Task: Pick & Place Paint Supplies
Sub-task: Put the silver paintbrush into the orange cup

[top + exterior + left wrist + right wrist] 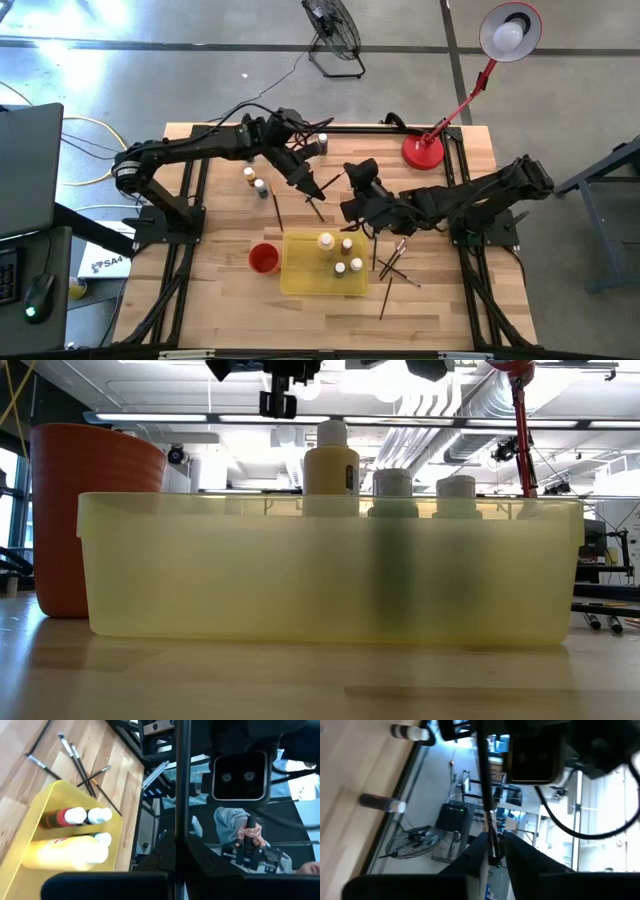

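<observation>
Pressed together, the left jaws pinch a thin dark paintbrush (pixel 176 785), held above the tabletop (pixel 220 290) just behind the yellow tray (pixel 300 282). The right jaws meet them there from the other side, with a thin dark shaft (pixel 484 780) running between them; whether they pinch it or stand slightly spread I cannot tell. Four pale-capped paint bottles (pixel 340 267) stand in the tray, the larger yellowish one (pixel 326 241) at its back. A red cup (pixel 263 258) sits touching or just beside the tray's left wall. Several loose brushes (pixel 395 262) lie crossed right of the tray. Three more bottles (pixel 255 181) stand near the left arm.
</observation>
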Controlling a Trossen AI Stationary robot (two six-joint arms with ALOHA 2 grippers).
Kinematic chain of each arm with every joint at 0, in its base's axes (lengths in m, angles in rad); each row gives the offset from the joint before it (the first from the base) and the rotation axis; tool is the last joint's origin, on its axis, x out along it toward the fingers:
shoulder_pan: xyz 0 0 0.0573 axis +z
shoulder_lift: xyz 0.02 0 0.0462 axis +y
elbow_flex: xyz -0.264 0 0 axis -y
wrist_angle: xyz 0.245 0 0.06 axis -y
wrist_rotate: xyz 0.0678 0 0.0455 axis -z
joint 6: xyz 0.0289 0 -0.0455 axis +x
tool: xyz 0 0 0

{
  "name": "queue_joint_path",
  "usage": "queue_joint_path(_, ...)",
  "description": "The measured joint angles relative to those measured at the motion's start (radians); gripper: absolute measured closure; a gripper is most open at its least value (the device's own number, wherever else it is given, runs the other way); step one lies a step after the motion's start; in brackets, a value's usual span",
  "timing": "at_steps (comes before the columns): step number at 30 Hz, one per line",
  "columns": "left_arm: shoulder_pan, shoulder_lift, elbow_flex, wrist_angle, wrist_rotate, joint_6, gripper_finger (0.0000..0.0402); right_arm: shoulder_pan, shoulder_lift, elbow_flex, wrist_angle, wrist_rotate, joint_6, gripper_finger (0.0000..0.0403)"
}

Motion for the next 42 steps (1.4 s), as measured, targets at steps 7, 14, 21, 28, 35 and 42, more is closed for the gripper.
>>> queue_joint_path(7, 0.0, -0.003, 0.002, 0.075, 0.005, 0.047, 0.0394, 0.038, -0.066, 0.0, 0.076, 0.031, -0.039, 0.0299)
queue_joint_path(14, 0.054, 0.001, -0.001, 0.079, 0.009, 0.09, 0.0394, 0.099, -0.175, 0.001, 0.086, 0.091, 0.057, 0.0273)
queue_joint_path(21, 0.119, -0.01, -0.001, 0.089, 0.004, 0.232, 0.0394, 0.155, -0.289, 0.001, 0.08, 0.116, 0.412, 0.0272)
queue_joint_path(28, 0.111, -0.009, -0.001, 0.094, -0.105, 0.397, 0.0394, 0.155, -0.344, 0.002, -0.036, -0.152, 0.928, 0.0272)
queue_joint_path(35, 0.076, -0.009, -0.001, 0.269, -0.15, 0.482, 0.0394, 0.032, -0.361, 0.002, -0.259, -0.501, 1.457, 0.0278)
queue_joint_path(42, 0.022, -0.009, -0.001, 0.382, -0.221, 0.604, 0.0394, -0.044, -0.347, 0.002, -0.158, -0.675, 1.577, 0.0291)
